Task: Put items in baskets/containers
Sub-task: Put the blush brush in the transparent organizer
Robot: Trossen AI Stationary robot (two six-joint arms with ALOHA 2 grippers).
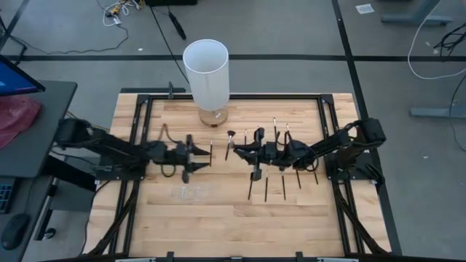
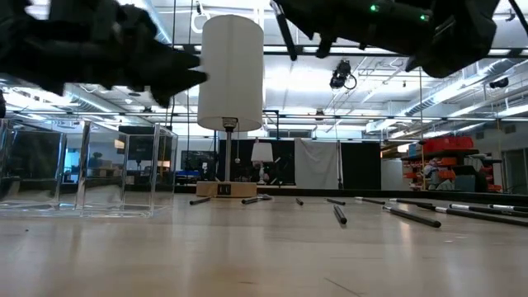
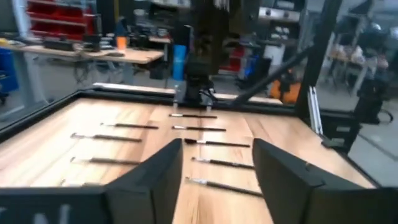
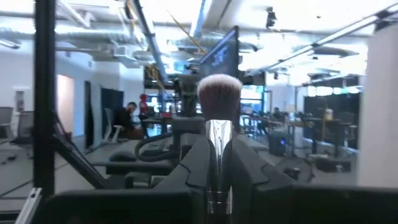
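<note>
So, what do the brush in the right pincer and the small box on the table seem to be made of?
The brush in the right pincer: a shiny, mirror-like ferrule, probably metal, and soft dark bristles with pale tips, likely synthetic. The small box: see-through walls with bright edges, probably clear plastic or acrylic; glass cannot be excluded.

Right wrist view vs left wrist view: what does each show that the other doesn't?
Only the right wrist view: a silver-ferruled makeup brush with a fluffy pale tip clamped upright in the right gripper, and people seated in the room behind. Only the left wrist view: thin dark brushes lying in rows on the wooden table, seen between the open left gripper. Both: the opposite arm, farther off.
</note>
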